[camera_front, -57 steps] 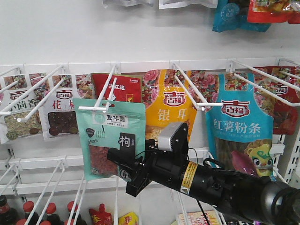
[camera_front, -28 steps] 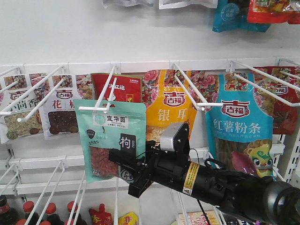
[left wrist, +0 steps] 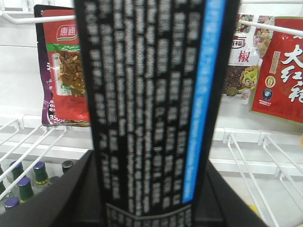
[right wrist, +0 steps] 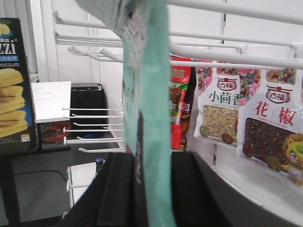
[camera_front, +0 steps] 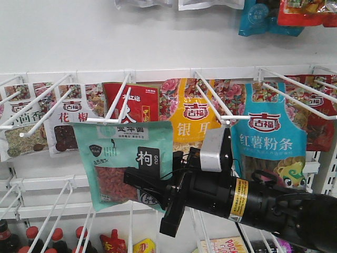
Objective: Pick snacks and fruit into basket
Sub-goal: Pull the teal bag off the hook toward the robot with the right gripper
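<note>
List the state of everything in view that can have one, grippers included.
teal pouch: at the front end of its hook, lower part clamped.
right gripper: shut on teal pouch.
left gripper: shut on black pack, pack upright.
yellow pouch: hanging on its peg, untouched.
blue pouch: hanging, untouched.
bottles: upright, capped.

The right claw [camera_front: 138,184] has drawn the teal pouch [camera_front: 124,158] outward along its hook [camera_front: 117,100].

Teal pouch [camera_front: 113,158], red berries; black, blue-striped packet [left wrist: 142,109]
</note>
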`<state>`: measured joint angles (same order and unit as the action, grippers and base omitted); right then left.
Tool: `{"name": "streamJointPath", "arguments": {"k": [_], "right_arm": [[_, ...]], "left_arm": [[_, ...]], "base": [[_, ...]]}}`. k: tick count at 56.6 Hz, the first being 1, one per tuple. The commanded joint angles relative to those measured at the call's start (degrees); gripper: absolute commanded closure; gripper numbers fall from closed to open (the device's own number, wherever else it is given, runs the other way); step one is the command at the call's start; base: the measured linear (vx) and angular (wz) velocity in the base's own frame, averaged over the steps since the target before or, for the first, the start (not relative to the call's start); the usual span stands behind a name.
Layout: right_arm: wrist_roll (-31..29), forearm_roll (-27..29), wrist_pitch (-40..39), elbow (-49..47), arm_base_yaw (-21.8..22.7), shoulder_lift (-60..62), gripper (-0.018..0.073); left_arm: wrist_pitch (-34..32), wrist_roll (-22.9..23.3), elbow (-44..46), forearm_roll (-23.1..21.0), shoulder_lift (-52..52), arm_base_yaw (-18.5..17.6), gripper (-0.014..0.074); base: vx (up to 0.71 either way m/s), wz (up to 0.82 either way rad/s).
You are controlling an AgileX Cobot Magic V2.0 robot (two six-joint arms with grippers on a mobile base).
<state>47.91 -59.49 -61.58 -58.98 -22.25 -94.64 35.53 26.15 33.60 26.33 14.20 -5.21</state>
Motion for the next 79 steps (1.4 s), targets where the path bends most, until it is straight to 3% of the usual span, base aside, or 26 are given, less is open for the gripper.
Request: {"name": "streamJointPath", "arguments": {"k": [1,20,36,46,50,59,65,74,79], "right_arm": [[1.7,1.1,-2.8,-1.5,0.3,4.3,0.0568],[7.5,-4.2,0.9,-1.4,0.3,9.5,0.0568],[0.6,6.0,2.4,13.4,0.3,19.9,0.0568],[5.6,2.9,14.8,14.4,0.3,30.9,0.0568],[9.9,-0.6,23.3,14.4,0.3,36.7,0.0568],[23.1,-11.5,34.1,14.4,0.3,44.8,0.0568],[33.4,-22.7,39.8,14.4,0.3,50.2,0.0568],[53.3,-42.8,50.8,14.4,0.3,59.0,0.0568],[55.4,-42.7,53.9,15.6,0.2,61.5,0.0568]], "left_arm": [[-5.5,0.3,2.1,1.5,0.9,0.2,0.0594],[-5.8,0.3,2.1,1.5,0.9,0.2,0.0594],[-7.1,0.3,2.3,1.5,0.9,0.2,0.0594],[-7.1,0.3,2.3,1.5,0.9,0.2,0.0594],[-7.1,0.3,2.3,1.5,0.9,0.2,0.0594],[-7.1,0.3,2.3,1.5,0.9,0.2,0.0594],[-7.1,0.3,2.3,1.3,0.9,0.2,0.0594],[-6.7,0.4,2.3,-2.9,0.8,0.2,0.0594],[-6.3,0.3,2.3,-4.1,0.8,0.2,0.0594]], "base": [[0.00,0.00],[0.00,0.00],[0.00,0.00],[0.00,0.00],[0.00,0.00],[0.00,0.00],[0.00,0.00],[0.00,0.00],[0.00,0.00]]}}
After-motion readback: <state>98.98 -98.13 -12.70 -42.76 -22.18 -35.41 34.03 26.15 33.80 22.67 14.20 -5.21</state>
